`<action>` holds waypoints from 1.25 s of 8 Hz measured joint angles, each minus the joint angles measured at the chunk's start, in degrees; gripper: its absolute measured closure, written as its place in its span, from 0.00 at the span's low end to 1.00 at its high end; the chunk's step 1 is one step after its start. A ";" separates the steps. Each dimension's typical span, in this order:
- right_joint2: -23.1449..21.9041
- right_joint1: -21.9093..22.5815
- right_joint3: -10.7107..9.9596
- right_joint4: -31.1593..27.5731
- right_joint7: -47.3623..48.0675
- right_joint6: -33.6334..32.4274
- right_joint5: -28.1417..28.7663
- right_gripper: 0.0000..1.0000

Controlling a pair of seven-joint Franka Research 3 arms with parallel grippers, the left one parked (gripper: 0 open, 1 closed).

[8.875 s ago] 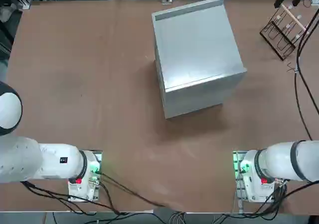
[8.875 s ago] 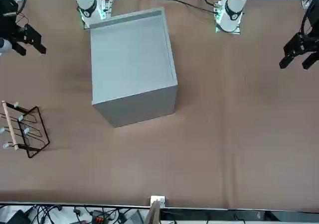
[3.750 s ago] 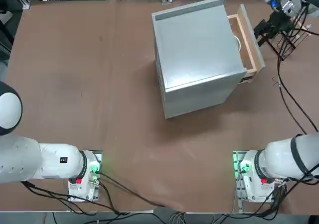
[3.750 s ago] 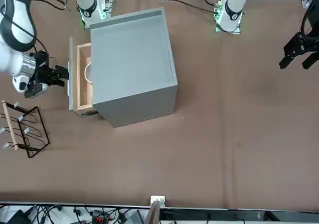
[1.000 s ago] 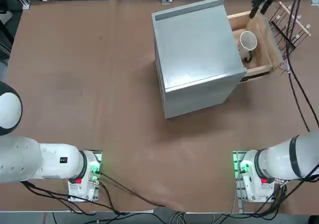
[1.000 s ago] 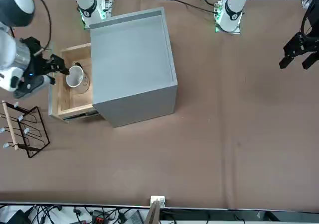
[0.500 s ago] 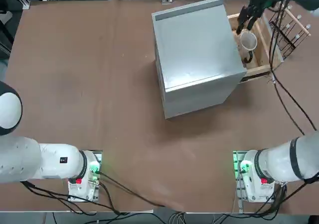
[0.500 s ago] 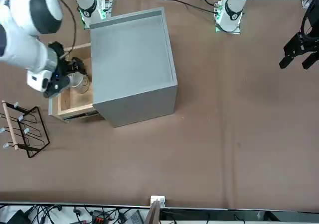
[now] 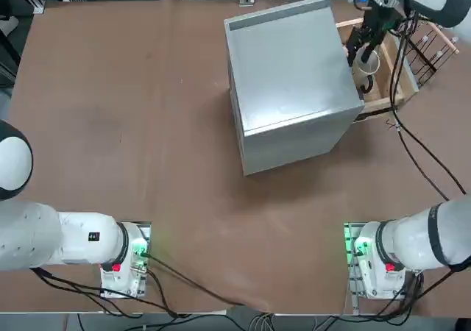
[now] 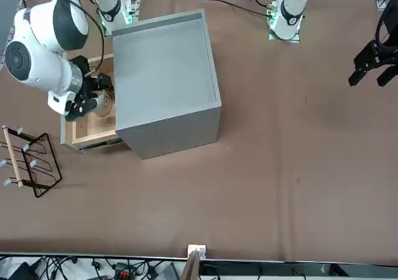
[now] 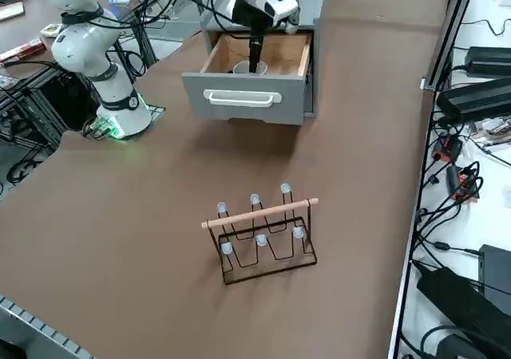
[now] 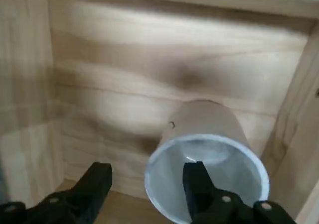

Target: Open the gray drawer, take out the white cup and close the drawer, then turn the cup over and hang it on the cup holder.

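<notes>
The gray drawer (image 9: 390,88) stands pulled out of the gray cabinet (image 9: 291,66), its front panel (image 11: 243,97) facing the cup holder (image 11: 263,235). The white cup (image 12: 209,117) stands mouth up on the drawer's wooden tray (image 12: 124,59), near the cabinet. My right gripper (image 12: 147,184) is down inside the drawer and open. One finger (image 12: 199,181) is inside the cup's mouth and the other (image 12: 94,184) is outside its wall. From overhead, the gripper (image 9: 358,51) covers part of the cup (image 9: 368,65). The dark wire cup holder (image 9: 430,33) stands just beyond the drawer.
The cabinet wall rises right beside the cup. The drawer's wooden sides (image 11: 303,56) close in around the gripper (image 11: 254,62). The arm's black cable (image 9: 412,147) trails over the table to its base. Open brown tabletop (image 10: 280,168) lies on the cabinet's other side.
The gripper has dropped from above the drawer's edge down into the tray and now straddles the cup's wall. The drawer, pulled out earlier, has not moved since.
</notes>
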 joint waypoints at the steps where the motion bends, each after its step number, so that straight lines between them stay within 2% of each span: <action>1: 0.04 -0.01 -0.14 -0.21 0.62 0.00 0.00 0.22; 2: 0.22 -0.08 -0.41 -0.37 0.77 0.15 -0.01 0.29; 3: 0.50 -0.31 -0.74 -0.40 0.81 0.53 -0.01 0.53; 5: 0.58 -0.94 -1.10 -0.10 1.49 0.84 -0.44 0.93; 8: -1.01 -0.59 -0.54 4.37 6.08 -4.37 -0.34 0.93; 10: -1.84 0.37 -0.14 11.21 8.00 -11.24 -0.38 0.93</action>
